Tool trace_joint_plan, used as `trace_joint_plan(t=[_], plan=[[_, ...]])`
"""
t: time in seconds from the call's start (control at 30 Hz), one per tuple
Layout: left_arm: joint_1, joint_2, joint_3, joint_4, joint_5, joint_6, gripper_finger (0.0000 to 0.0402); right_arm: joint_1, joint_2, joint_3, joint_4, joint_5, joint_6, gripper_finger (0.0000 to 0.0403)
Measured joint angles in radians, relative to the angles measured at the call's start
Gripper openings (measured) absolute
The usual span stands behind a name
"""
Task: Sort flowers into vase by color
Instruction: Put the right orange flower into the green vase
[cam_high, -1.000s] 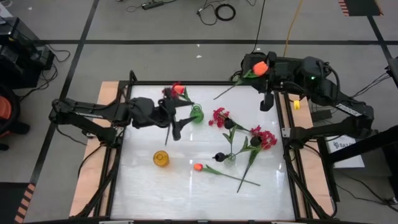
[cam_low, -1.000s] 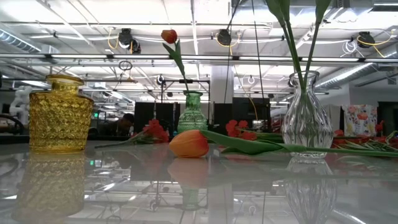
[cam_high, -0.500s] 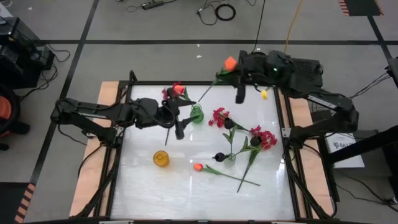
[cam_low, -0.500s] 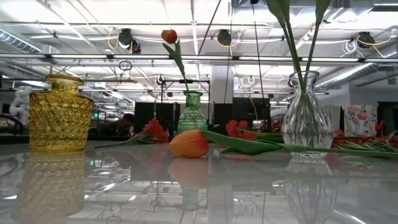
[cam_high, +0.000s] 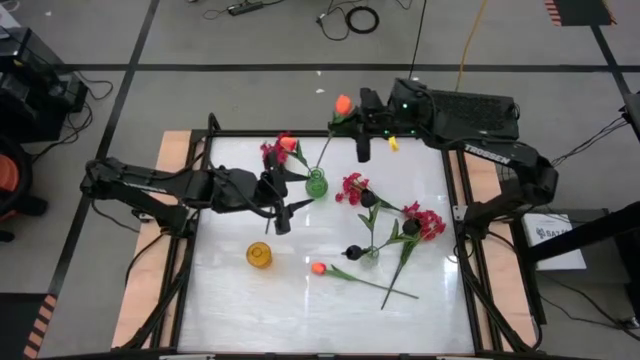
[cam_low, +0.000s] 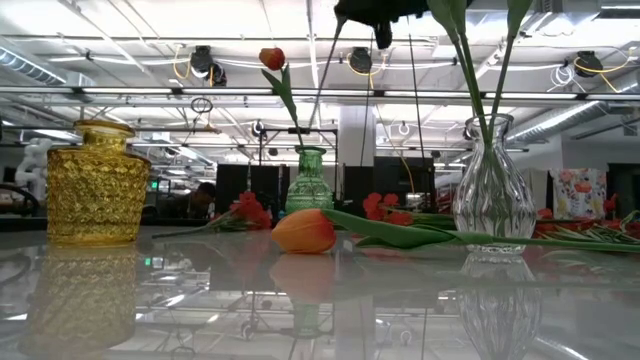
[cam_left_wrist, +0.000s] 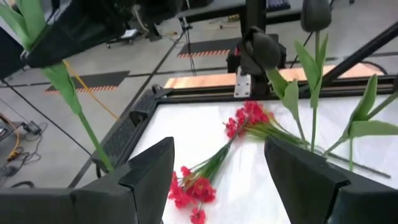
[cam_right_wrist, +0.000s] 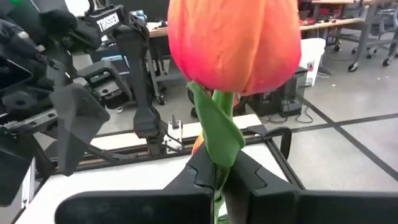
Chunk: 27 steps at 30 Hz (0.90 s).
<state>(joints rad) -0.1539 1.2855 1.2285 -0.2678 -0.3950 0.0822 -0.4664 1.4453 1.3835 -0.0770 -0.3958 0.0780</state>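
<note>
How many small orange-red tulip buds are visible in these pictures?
3: one orange-red tulip bud held in the right gripper over the table's far edge, one standing in the green glass vase, one lying near the table's front. Others may be hidden.

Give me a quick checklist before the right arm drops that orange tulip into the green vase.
1. Grip on the flower: the right claw is shut on the orange tulip by its stem. Ok.
2. Stem over the mouth: its lower end reaches toward the green vase, but whether the tip is lined up, cannot tell.
3. Room in the vase: one orange tulip already stands in it; space left, cannot tell.
4. Left claw out of the way: open, empty, well above the vase. Not ok.
5. Vase upright: it stands straight in the low view. Ok.
</note>
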Motion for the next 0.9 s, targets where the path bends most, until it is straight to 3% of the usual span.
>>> trace_joint_plan(t=[0.9], plan=[[0.001,0.000,0.000,-0.030,0.000,-0.021,0.0258,-0.005,0.081,0.000,-0.014,0.006,-0.006,0.0010]])
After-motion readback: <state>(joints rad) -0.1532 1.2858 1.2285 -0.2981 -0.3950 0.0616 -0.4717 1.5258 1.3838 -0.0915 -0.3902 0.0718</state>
